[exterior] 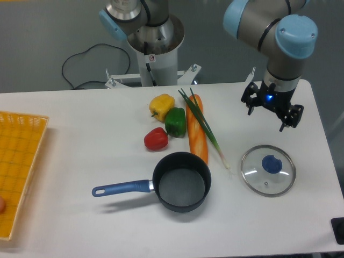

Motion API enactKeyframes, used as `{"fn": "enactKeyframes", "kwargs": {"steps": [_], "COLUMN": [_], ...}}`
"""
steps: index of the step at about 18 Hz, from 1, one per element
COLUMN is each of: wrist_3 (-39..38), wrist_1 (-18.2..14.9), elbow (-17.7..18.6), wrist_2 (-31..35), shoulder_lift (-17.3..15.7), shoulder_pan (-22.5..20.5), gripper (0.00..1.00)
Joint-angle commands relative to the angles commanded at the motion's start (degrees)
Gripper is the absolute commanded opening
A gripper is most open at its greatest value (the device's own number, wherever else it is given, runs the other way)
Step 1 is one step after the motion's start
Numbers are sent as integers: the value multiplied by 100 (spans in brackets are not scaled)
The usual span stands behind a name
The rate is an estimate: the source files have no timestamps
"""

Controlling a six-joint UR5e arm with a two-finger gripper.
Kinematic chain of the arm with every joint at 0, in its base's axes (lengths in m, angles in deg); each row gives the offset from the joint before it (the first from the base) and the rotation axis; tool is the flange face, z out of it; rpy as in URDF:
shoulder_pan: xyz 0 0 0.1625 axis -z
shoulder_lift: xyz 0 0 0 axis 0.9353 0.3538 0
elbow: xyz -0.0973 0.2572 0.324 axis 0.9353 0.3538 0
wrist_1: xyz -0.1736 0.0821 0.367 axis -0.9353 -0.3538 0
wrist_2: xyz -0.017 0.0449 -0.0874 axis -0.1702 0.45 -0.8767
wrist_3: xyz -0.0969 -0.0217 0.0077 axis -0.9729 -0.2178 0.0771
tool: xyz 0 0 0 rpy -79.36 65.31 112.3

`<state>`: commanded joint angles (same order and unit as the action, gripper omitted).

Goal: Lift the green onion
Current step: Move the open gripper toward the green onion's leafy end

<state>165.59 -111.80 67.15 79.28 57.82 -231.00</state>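
White table (80,134), green onion (207,128) lying across carrot (197,129). Tool (272,110) spread, well right. Best pinched at pale tip beyond the carrot, clear of pot (181,181).

The green onion (206,127) lies across the carrot (197,129), behind the saucepan (181,181).

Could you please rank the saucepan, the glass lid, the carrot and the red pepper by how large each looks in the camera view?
1. saucepan, counting its blue handle
2. glass lid
3. carrot, as long as the lid is wide, but far narrower
4. red pepper
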Motion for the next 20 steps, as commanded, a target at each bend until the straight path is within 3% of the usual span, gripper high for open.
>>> {"fn": "enactKeyframes", "kwargs": {"steps": [4,8,15,19,20], "wrist_3": [-9,-105,-237,-693,-842], "wrist_1": [18,342,343,308,299], "elbow": [-9,17,123,404,622], "wrist_2": [-17,9,-96,-448,-466], "shoulder_lift": [-17,18,9,-193,-289], "shoulder_pan": [26,448,475,527,527], "gripper": [100,100,100,100,100]}}
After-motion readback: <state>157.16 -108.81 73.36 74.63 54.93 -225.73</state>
